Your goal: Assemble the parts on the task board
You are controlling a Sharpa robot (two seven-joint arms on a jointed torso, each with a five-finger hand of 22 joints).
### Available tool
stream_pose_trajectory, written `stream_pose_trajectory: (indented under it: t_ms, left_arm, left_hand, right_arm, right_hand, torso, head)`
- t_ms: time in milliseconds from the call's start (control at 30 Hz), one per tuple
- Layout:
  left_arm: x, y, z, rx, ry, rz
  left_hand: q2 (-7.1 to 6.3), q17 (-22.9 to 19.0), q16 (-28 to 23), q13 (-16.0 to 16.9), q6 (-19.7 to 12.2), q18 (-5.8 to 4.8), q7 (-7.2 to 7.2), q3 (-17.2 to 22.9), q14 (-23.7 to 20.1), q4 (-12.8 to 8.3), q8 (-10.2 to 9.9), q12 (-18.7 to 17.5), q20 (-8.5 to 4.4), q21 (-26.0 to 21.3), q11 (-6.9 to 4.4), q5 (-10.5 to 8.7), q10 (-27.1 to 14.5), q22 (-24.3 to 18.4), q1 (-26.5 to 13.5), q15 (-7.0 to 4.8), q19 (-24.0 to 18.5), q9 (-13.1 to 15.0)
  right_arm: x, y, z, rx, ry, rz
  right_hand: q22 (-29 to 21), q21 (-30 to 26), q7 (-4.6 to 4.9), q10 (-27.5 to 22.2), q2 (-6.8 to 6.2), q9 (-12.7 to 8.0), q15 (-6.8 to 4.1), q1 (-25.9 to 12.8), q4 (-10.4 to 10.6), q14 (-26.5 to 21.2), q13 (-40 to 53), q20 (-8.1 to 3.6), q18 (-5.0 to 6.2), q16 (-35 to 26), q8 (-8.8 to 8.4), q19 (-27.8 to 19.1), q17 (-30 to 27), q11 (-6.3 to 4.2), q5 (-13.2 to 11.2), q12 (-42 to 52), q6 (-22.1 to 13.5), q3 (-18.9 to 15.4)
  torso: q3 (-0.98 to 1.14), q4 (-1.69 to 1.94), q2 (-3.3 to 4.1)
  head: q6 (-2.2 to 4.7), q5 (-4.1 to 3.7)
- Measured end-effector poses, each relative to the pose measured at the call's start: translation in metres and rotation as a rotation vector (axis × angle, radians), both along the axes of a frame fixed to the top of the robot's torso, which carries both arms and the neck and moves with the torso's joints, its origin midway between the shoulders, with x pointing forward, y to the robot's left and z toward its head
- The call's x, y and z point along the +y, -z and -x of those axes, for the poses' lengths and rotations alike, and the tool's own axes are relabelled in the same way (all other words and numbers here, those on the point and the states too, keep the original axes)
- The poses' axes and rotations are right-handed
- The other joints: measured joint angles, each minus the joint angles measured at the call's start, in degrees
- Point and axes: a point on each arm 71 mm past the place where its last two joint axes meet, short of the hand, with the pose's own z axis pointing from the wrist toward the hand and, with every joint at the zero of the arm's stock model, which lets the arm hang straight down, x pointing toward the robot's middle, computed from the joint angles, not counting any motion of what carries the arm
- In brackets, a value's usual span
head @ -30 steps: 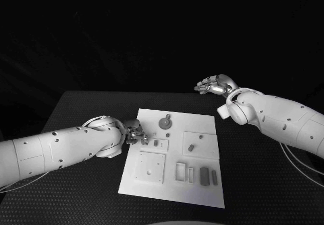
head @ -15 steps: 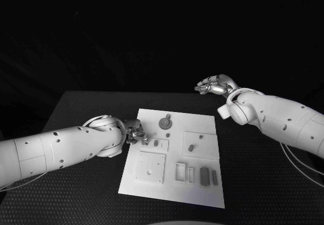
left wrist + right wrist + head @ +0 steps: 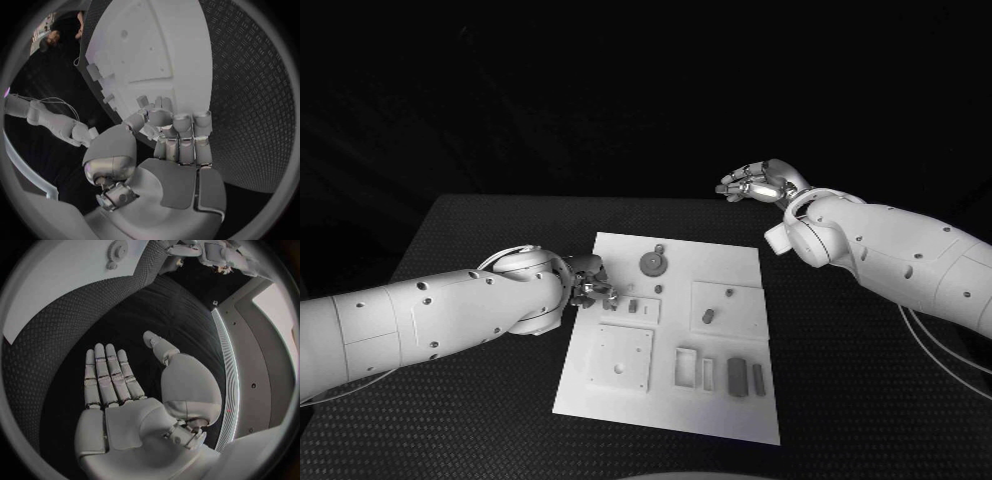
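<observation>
**Left robot hand at the board's edge, right robot hand raised and spread**

The task board [image 3: 678,330] lies flat in the middle of the black table [image 3: 473,400], a white plate with several recesses and raised blocks; the parts show as small dark pieces on it; a round toothed part [image 3: 652,263] sits near the far edge, a small oblong part [image 3: 708,316] lies on a raised square toward the right arm's side, and two upright narrow parts [image 3: 737,377] stand side by side near the near edge, beside an open rectangular frame [image 3: 685,366]; a square plate [image 3: 619,355] with a small hole takes up the near corner on the left arm's side.

The left robot hand [image 3: 589,285] rests at the board's edge on the left arm's side, fingers curled inward and their tips close over a small part [image 3: 609,300] there; in the left wrist view the fingers [image 3: 181,131] bunch together against the thumb right at the board [image 3: 156,45]; whether anything is actually pinched between them I cannot tell.

The right robot hand [image 3: 759,182] hangs above the far edge of the table, well apart from the board, grasping nothing; in the right wrist view its fingers [image 3: 107,375] lie straight and side by side with the thumb set apart, palm released over the table's dark surface, the board's corner and the toothed part [image 3: 116,250] visible beyond.
</observation>
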Motion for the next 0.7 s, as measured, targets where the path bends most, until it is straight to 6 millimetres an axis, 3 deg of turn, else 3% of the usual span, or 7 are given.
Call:
stream_pose_trajectory:
  t_ms: [300,700]
  left_arm:
    - [-0.004,0.001,0.001,0.009,0.012,-0.01]
    - [-0.011,0.003,0.004,0.028,0.035,-0.015]
  left_hand:
    - [-0.45,0.1,0.4,-0.3,0.1,0.0,-0.11,-0.6,0.0,1.3,1.3,0.3,0.0,0.4,-0.2,-0.22,0.2,-0.3,-0.5,0.0,0.0,0.4]
    - [-1.12,0.1,0.4,-0.4,1.6,0.0,-1.27,-0.7,1.1,1.6,1.7,0.6,0.0,0.4,-0.5,-0.34,0.4,-0.4,-1.1,-1.1,0.0,0.5]
  right_arm:
    - [0.0,0.0,0.0,0.0,0.0,0.0]
    - [0.0,0.0,0.0,0.0,0.0,0.0]
  right_hand:
    - [0.0,0.0,0.0,0.0,0.0,0.0,0.0,0.0,0.0,0.0,0.0,0.0,0.0,0.0,0.0,0.0,-0.1,0.0,0.0,0.0,0.0,0.0]
    - [0.1,-0.2,0.0,0.0,0.0,0.0,-0.01,0.0,0.0,0.0,0.0,0.0,-0.01,0.0,0.0,0.0,-0.1,0.0,0.0,0.0,0.0,0.0]
  torso:
    - [0.0,-0.02,0.0]
    - [-0.01,-0.03,0.0]
  head:
    - [-0.05,0.04]
    - [0.01,0.01]
